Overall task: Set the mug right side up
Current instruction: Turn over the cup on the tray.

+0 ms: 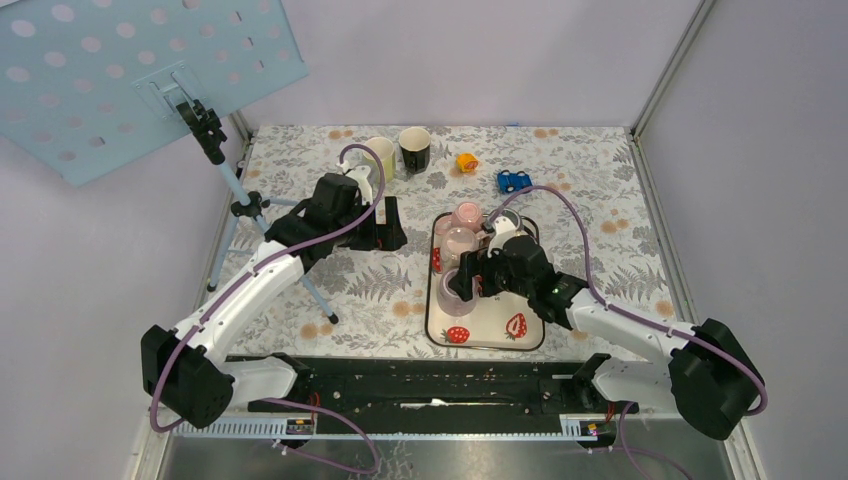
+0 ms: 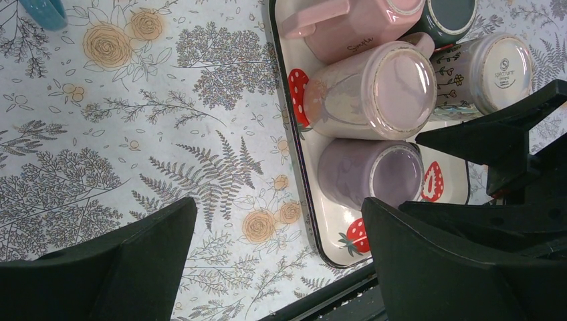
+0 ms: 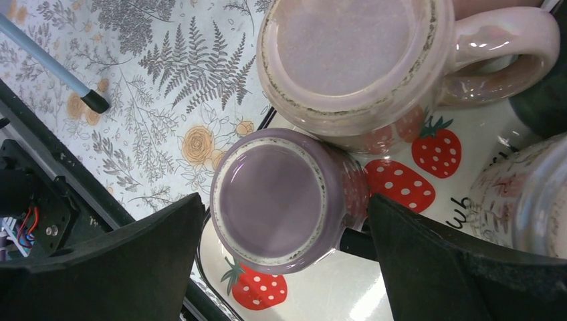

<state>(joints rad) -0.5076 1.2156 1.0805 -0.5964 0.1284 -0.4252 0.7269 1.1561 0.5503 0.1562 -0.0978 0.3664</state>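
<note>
A purple mug (image 3: 277,200) stands upside down at the near left of the strawberry tray (image 3: 401,281). It also shows in the top view (image 1: 449,287) and the left wrist view (image 2: 368,175). My right gripper (image 3: 287,254) is open at this mug; I cannot tell whether its fingers touch the mug's wall. A pink mug (image 3: 354,60) stands upside down just behind it. My left gripper (image 2: 281,261) is open and empty over the floral tablecloth, left of the tray (image 2: 314,221). In the top view it (image 1: 392,228) hovers left of the tray (image 1: 485,340).
The tray also holds a pink mug upside down, a floral mug (image 2: 491,70) and a dark mug (image 2: 451,17). A cream mug (image 1: 378,155) and a black mug (image 1: 415,148) stand upright at the back, near an orange toy (image 1: 467,161) and a blue car (image 1: 514,181). A tripod (image 1: 240,205) stands at the left.
</note>
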